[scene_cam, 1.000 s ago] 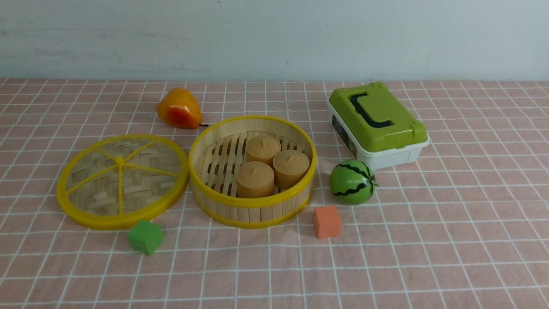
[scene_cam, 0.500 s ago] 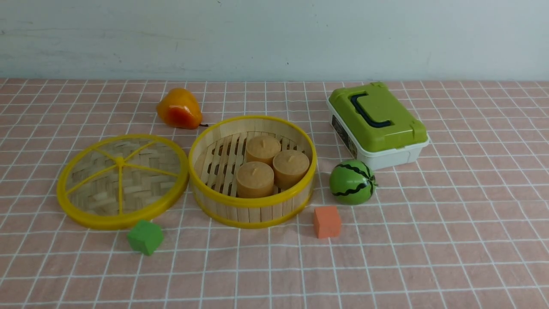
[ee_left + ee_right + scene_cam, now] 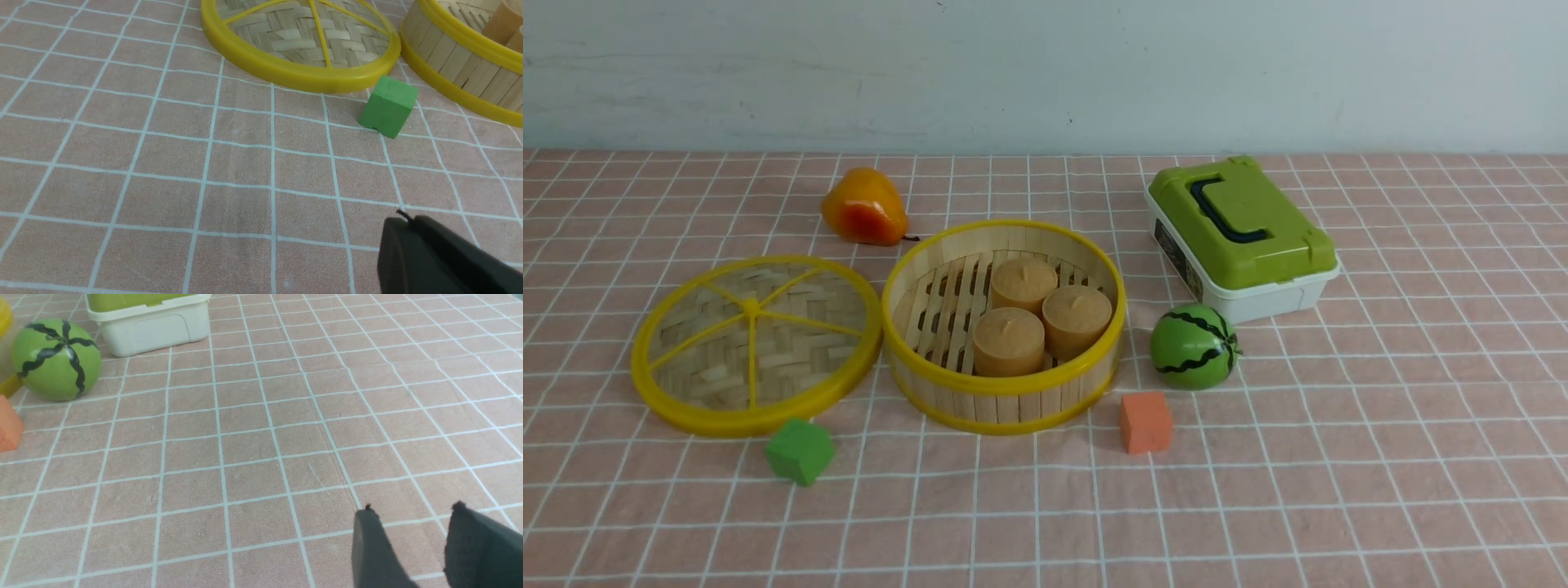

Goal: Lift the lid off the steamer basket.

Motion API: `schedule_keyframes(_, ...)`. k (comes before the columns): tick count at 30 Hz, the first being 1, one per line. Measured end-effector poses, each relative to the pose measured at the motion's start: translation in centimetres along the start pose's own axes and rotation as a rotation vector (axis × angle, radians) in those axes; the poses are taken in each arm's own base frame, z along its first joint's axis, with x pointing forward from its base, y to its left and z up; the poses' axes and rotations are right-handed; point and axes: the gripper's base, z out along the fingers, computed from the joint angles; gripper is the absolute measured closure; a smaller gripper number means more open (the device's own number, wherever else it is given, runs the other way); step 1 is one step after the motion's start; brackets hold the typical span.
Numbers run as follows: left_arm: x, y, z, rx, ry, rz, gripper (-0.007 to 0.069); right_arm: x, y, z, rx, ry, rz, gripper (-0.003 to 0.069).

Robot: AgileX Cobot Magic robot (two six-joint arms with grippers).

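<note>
Lid [image 3: 756,343] lies flat on the checked pink cloth [image 3: 1380,457], off the steamer basket [image 3: 1005,392] and on its left side, rims touching or very nearly so. Woven face up, five yellow spokes meeting at the hub. In the left wrist view the lid [image 3: 302,69] rests level on the cloth.

Basket stands open. Three tan cylinders [image 3: 1037,314] sit upright inside, packed toward the basket's right half, touching one another; slatted floor bare on the left half.

Placed from the basket:
- green cube [image 3: 800,450], front-left, just beside the lid's near rim; the left wrist view shows the cube [image 3: 388,107] right against the rim, no gap visible.
- orange cube [image 3: 1145,421], front-right, near the basket wall, not touching.
- toy watermelon [image 3: 1194,346], right, close by.
- white box with green lid [image 3: 1241,237], behind and right, dark handle on top, just beyond the watermelon.
- orange-yellow pear [image 3: 864,207], behind and left, lying on its side.

Neither arm appears in the front view. Left gripper [image 3: 441,257]: two dark fingers show, shut together, at the edge of its wrist view, over bare cloth. Right gripper [image 3: 412,547]: two dark fingertips [image 3: 374,547] with a clear gap between them, holding nothing, over bare cloth well to the right of the watermelon [image 3: 56,359].
</note>
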Motion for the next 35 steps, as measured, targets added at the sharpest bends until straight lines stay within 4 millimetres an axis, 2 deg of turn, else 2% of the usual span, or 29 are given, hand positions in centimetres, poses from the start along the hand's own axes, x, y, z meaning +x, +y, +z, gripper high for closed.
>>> schedule_keyframes(35, 0.0, 0.0, 0.0, 0.0, 0.0, -0.001, 0.0606, 0.0, 0.0, 0.0, 0.0, 0.0, 0.0, 0.0417)
